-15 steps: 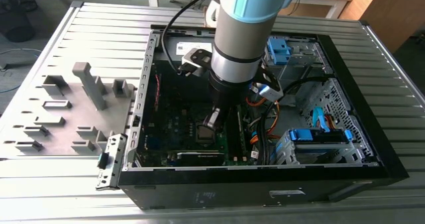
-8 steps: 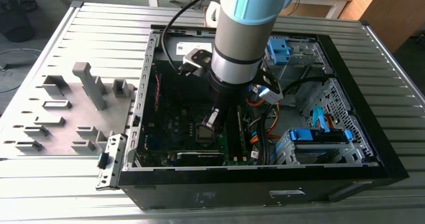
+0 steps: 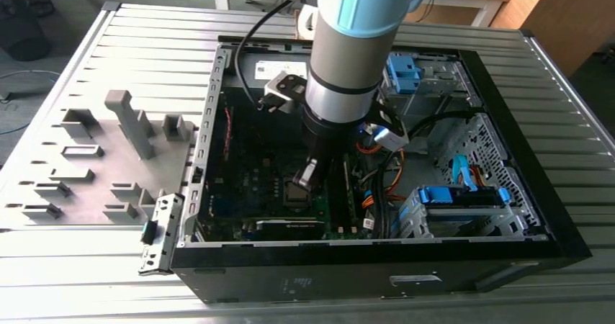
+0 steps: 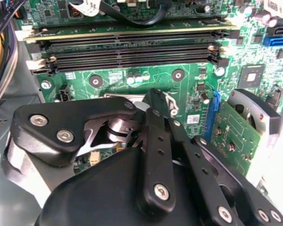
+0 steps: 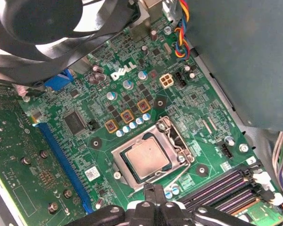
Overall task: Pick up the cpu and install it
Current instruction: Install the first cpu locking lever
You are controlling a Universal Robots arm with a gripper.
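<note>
Silvery-grey, the cpu (image 5: 146,157) lies flat inside the socket frame (image 5: 179,141) on the green motherboard (image 5: 198,108), just ahead of the pincer (image 5: 153,195) in the first wrist view; whether it is fully seated I cannot tell. The pincer's tips look drawn together and hold nothing. Risk, as I judge it: the tips hang so close over the chip's near edge that a small sideways slip could nudge it askew or scrape the frame. In the exterior view the arm (image 3: 346,57) reaches steeply down into the open computer case (image 3: 500,122) on the counter (image 3: 144,43).
</note>
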